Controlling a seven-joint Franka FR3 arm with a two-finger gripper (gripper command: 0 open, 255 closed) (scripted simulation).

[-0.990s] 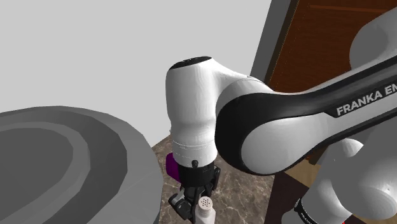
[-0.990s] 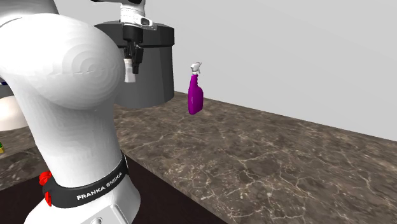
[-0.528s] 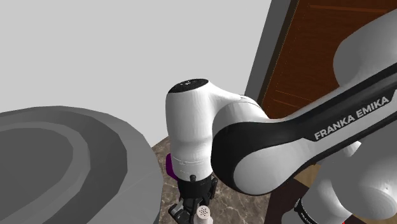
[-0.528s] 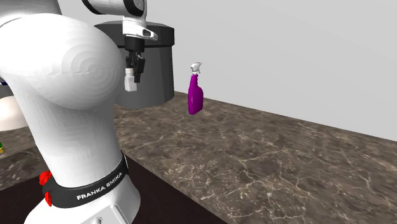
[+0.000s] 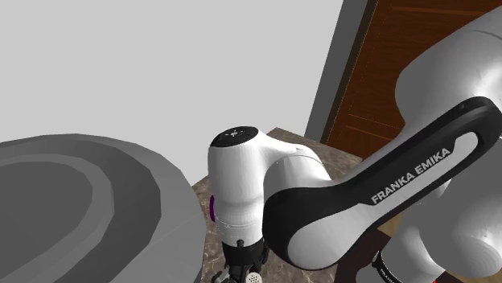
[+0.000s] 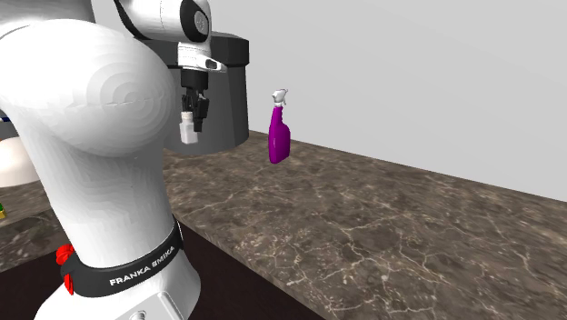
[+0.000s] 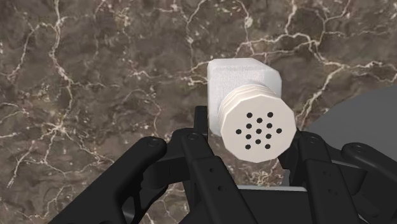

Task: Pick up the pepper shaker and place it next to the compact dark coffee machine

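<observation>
Wrist view, jaws: gripper (image 7: pixel 253 137) pinches the pepper shaker (image 7: pixel 245 76), one black finger per side of its white body; perforated cap (image 7: pixel 257 127) faces the cam.
Shaker position: held upright above the marbled counter (image 7: pixel 95 76), near the grey flank of the coffee machine (image 7: pixel 372 121).
Step in hand: carry looks about done; placement phase, release not yet made.
Next move: calls for a straight drop till the base meets the stone, then spreading the jaws and lifting out w/o nudging shaker or machine.
Second ext. view adds: side-on look at the pepper shaker (image 6: pixel 190 133) hanging under the gripper (image 6: pixel 193 111), w/ the coffee machine (image 6: pixel 225 91) a dark drum just behind; a purple spray bottle (image 6: pixel 279 136) stands past it at that view's right.
Shoulder view adds: machine top as a broad grey disc at that view's left, a brown door (image 5: pixel 402 64) at its right; the arm (image 5: pixel 322 209) covers most of the grip.
</observation>
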